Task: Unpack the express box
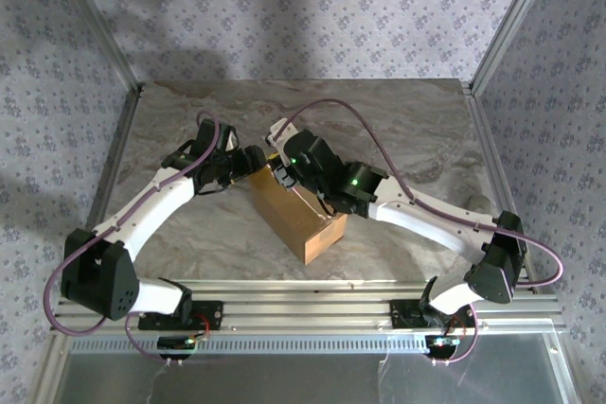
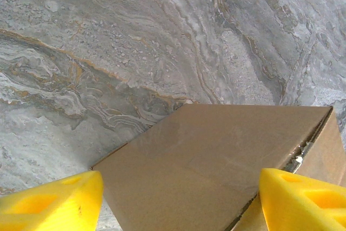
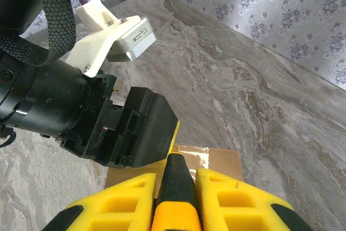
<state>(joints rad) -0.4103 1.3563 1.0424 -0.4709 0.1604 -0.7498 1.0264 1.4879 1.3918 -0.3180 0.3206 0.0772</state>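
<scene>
The express box (image 1: 301, 221) is a brown carton lying slantwise at the table's middle. In the left wrist view its top face (image 2: 211, 155) runs between the two yellow fingers (image 2: 51, 201), which stand far apart over its end. My left gripper (image 2: 181, 198) is closed on the box there, at its far left end (image 1: 251, 160). My right gripper (image 3: 175, 179) is shut on a black-and-yellow utility knife (image 3: 175, 187), nose pointing down at the taped seam (image 3: 195, 158). In the top view the right gripper (image 1: 282, 175) hangs over the box's far end, close beside the left one.
The marble table (image 1: 398, 130) has metal frame posts at its corners and patterned walls behind. The left gripper's black body (image 3: 135, 128) crowds the space right in front of the knife. A purple cable (image 1: 369, 134) loops above the right arm.
</scene>
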